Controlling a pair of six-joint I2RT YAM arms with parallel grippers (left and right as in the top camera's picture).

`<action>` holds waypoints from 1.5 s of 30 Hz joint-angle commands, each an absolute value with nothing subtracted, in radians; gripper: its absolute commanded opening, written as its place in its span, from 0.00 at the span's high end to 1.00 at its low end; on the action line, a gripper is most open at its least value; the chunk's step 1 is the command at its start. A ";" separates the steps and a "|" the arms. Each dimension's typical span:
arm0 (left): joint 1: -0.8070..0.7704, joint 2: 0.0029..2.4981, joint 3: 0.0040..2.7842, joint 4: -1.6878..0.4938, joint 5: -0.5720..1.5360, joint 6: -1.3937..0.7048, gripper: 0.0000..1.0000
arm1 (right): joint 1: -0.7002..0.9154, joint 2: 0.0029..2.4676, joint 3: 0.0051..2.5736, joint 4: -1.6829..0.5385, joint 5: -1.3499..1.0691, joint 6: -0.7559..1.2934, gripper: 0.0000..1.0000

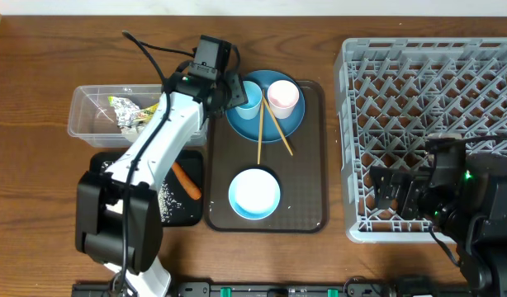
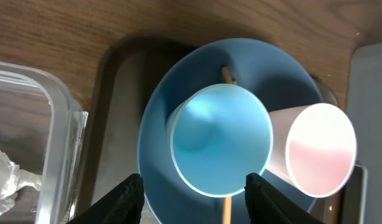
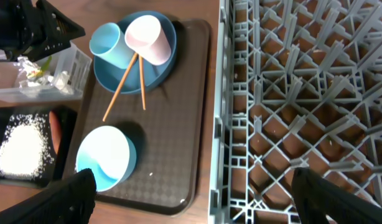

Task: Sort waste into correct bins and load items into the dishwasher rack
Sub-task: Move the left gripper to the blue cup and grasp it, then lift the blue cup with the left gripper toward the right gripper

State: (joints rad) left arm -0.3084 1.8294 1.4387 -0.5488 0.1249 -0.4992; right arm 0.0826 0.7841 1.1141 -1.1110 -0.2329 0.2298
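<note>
My left gripper [image 1: 234,89] is open and empty, its fingers either side of the light-blue cup [image 2: 219,137], apart from it. That cup and the pink cup [image 2: 318,149] lie tilted on the blue plate [image 2: 155,140], with wooden chopsticks [image 1: 270,128] leaning off it. The white bowl [image 1: 253,192] sits on the brown serving tray [image 1: 307,165]. The clear tub [image 1: 84,124] holds the yellow-green wrapper [image 1: 125,106] and tissue [image 2: 10,180]. The black tray [image 1: 101,161] holds rice [image 3: 20,146] and the carrot [image 1: 186,180]. My right gripper [image 3: 197,186] is open and empty over the front left edge of the grey rack [image 1: 427,91].
The brown serving tray lies between the bins on the left and the rack on the right. My left arm [image 1: 154,140] stretches over the black tray and tub. Wooden table [image 1: 39,49] shows at the back and far left.
</note>
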 commanded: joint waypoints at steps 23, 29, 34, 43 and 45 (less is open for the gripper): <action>-0.311 1.948 1.457 -0.524 0.115 -0.556 0.76 | 0.065 0.779 1.129 -1.171 -0.240 0.219 0.02; -0.311 1.948 1.457 -0.509 0.115 -0.556 0.87 | 0.065 0.779 1.129 -1.195 -0.239 0.219 0.02; -0.310 1.947 1.457 -0.500 0.115 -0.556 0.94 | 0.065 0.779 1.129 -1.202 -0.236 0.201 0.02; -0.301 1.894 1.457 -0.496 0.116 -0.555 0.94 | 0.065 0.779 1.129 -1.209 -0.236 0.201 0.01; -0.293 1.851 1.457 -0.500 0.116 -0.555 0.94 | 0.065 0.779 1.129 -1.208 -0.236 0.201 0.01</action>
State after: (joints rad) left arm -0.3077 1.9343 1.4387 -0.4976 0.1246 -0.5537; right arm 0.0826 0.7826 1.1137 -1.2076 -0.2325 0.2188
